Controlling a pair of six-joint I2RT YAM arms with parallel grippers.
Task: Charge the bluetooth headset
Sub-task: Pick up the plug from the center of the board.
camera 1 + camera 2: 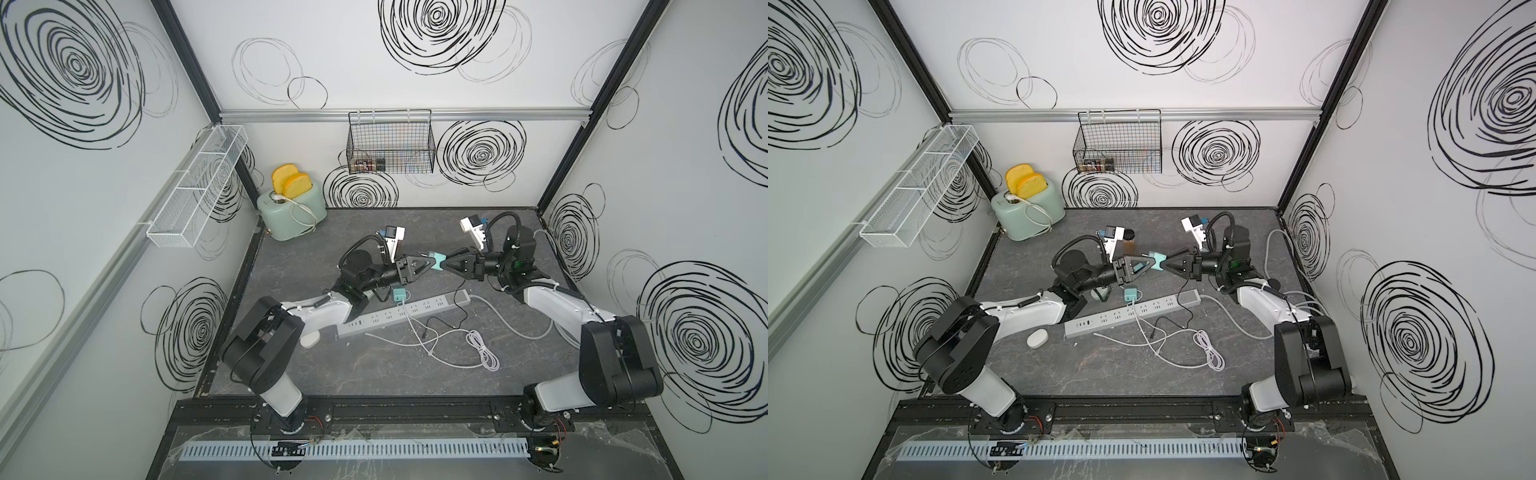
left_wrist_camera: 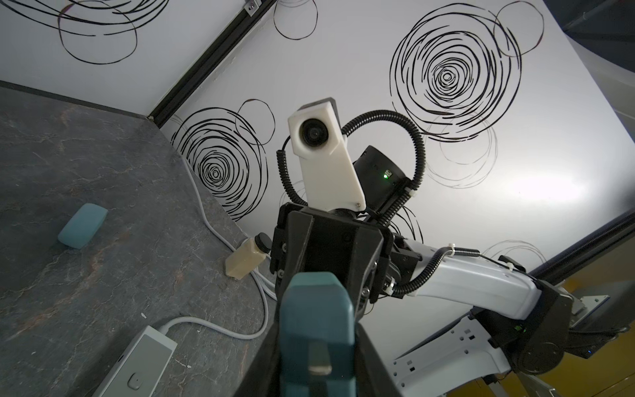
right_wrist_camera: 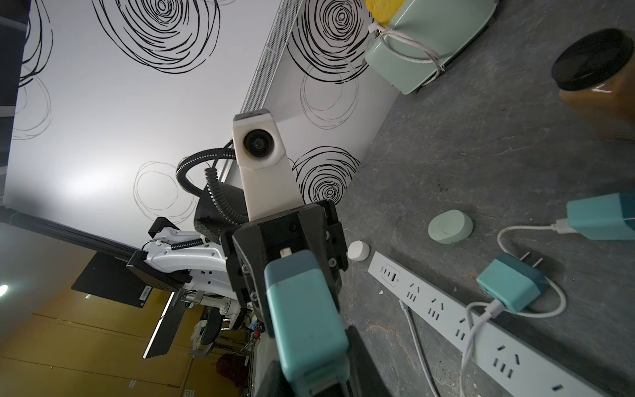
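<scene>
A teal block-shaped charging adapter (image 1: 436,262) (image 1: 1158,262) hangs in the air above the middle of the table, between both arms. My left gripper (image 1: 430,262) is shut on it; the adapter (image 2: 316,319) fills the gap between its fingers. My right gripper (image 1: 443,264) meets it from the opposite side, and its fingers press on both sides of the adapter (image 3: 302,309). A white oval case (image 1: 1037,337) and a pale green oval case (image 3: 450,227) lie on the table by the left arm. I cannot tell which of them is the bluetooth headset.
A white power strip (image 1: 407,311) lies below the grippers, with a second teal adapter (image 1: 400,295) and its white cable (image 1: 482,349) beside it. A thin black cable (image 1: 459,309) trails over the strip. A brown jar (image 1: 1128,241), mint toaster (image 1: 291,208) and wall baskets (image 1: 390,145) stand behind.
</scene>
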